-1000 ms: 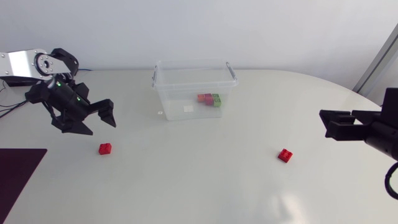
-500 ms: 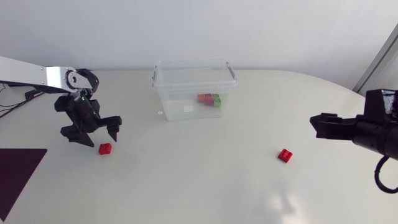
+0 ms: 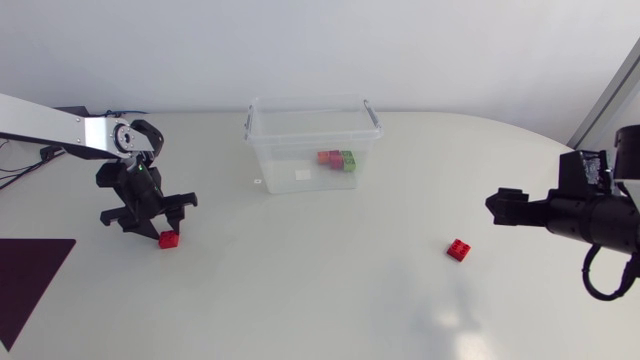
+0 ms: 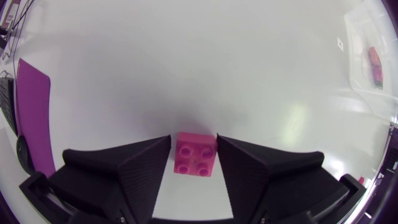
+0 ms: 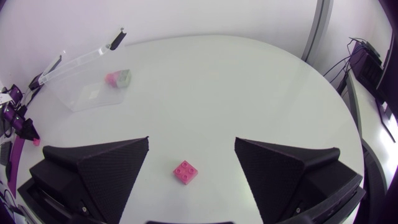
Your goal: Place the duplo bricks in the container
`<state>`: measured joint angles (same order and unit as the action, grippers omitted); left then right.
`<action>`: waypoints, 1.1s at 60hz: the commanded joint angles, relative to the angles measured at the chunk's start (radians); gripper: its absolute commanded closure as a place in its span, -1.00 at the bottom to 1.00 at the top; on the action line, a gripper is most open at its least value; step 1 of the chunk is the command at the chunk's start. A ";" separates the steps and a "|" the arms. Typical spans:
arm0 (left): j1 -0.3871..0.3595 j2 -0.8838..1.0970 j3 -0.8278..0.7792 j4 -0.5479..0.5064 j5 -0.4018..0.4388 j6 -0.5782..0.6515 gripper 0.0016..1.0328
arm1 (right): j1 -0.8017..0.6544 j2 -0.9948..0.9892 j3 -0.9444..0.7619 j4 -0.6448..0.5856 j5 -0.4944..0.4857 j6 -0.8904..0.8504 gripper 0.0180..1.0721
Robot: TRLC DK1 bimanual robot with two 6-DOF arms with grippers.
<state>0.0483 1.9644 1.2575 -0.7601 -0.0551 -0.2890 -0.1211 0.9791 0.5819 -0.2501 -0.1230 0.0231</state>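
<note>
Left gripper point(image 4: 193, 137) pointing down at table's left, fingers parted, straddling red brick point(image 4: 195, 154), no grip. Right gripper point(image 5: 191, 139) wide open, empty, slanting down, right of second red brick point(image 3: 458, 249). Container point(image 3: 262, 152) far centre.

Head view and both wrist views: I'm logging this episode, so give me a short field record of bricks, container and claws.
container: clear, at table's far side
stored bricks: red and green, inside container
left brick: red, on table between left claw's fingers
left claw: open
right brick: red, on table, ungrasped
right claw: open, short of right brick
</note>
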 commanded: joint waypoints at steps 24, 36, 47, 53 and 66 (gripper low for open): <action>-0.022 -0.030 -0.083 0.024 -0.011 0.059 0.69 | -0.023 0.319 0.196 -0.202 -0.030 -0.227 -0.90; -0.051 -0.134 -0.089 0.025 -0.011 0.117 0.69 | -0.051 0.431 0.257 -0.204 -0.064 -0.212 -0.80; -0.079 -0.229 -0.072 0.019 -0.008 0.156 0.69 | -0.020 0.576 0.335 -0.270 -0.093 -0.413 -0.80; -0.113 -0.299 -0.067 0.012 -0.008 0.188 0.69 | -0.015 0.638 0.348 -0.273 -0.093 -0.555 -0.80; -0.168 -0.368 -0.006 -0.002 0.001 0.272 0.69 | -0.023 0.702 0.371 -0.299 -0.112 -0.730 -0.78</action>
<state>-0.1028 1.6249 1.2091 -0.7429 -0.0597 -0.0639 -0.1436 1.6524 0.9264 -0.5217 -0.2207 -0.6090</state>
